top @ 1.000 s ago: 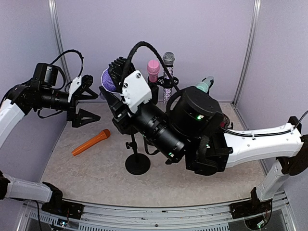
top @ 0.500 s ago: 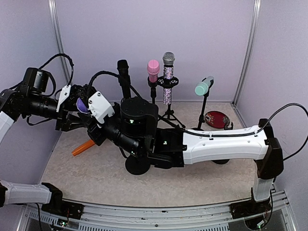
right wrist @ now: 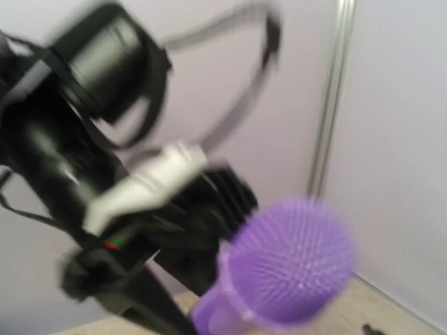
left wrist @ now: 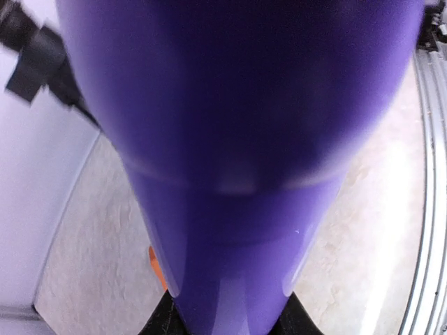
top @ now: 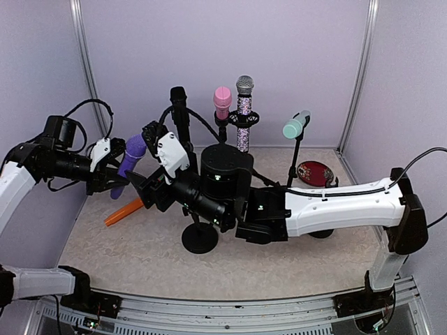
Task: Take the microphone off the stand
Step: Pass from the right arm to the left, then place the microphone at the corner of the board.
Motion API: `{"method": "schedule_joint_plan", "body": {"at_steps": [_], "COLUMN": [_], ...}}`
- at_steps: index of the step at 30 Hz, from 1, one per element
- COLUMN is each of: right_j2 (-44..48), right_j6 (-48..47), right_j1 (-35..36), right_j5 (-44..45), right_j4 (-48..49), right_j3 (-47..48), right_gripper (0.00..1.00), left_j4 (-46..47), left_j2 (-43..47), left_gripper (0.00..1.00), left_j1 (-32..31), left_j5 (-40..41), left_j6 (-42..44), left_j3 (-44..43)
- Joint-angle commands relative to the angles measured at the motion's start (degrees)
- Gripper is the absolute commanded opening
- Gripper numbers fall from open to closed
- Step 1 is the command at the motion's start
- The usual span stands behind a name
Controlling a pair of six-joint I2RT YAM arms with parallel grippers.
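One handover has just occurred: the purple microphone (top: pixel 130 162), carried a second ago by the right gripper (top: pixel 144 187), is now clamped in the left gripper (top: pixel 113 179), up-left of the round-base stand (top: pixel 200 236). Right jaw stands wide open. Removal looks complete. Left of the stand, an orange microphone (top: pixel 124 211) lies on the speckled table (top: pixel 140 265); lilac walls (top: pixel 279 42) enclose it.

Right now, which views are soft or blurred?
Top external: sharp, evenly lit, no glare. Left wrist: the purple microphone fills the frame, too close to focus, with a pale reflection band across it. Right wrist: motion blur smears the left arm; the microphone's head is soft too.
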State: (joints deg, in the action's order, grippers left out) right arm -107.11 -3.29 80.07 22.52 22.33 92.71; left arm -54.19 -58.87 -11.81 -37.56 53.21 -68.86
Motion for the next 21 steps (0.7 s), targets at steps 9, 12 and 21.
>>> {"method": "schedule_joint_plan", "body": {"at_steps": [9,12,21], "right_j2": [16.45,18.91,20.65], "right_j6": [0.26,3.01,16.83], "right_j1": [2.77,3.0,2.42], "right_j5": [13.25,16.55,21.42], "right_j4": [3.18,1.7,-5.93], "right_j3": [-16.54,-21.17,-31.8], "right_gripper": [0.82,0.79,0.71], "left_j4": [21.49,26.85,35.87], "left_j2": [-12.15,-14.03,-20.48], "left_gripper": [0.08,0.09,0.28], "left_j1": [11.64,11.56,9.99], "left_j5": [20.64,22.66,31.47], "left_j6": [2.29,0.85,-1.73], "left_j3": [23.54,27.35,32.86]}}
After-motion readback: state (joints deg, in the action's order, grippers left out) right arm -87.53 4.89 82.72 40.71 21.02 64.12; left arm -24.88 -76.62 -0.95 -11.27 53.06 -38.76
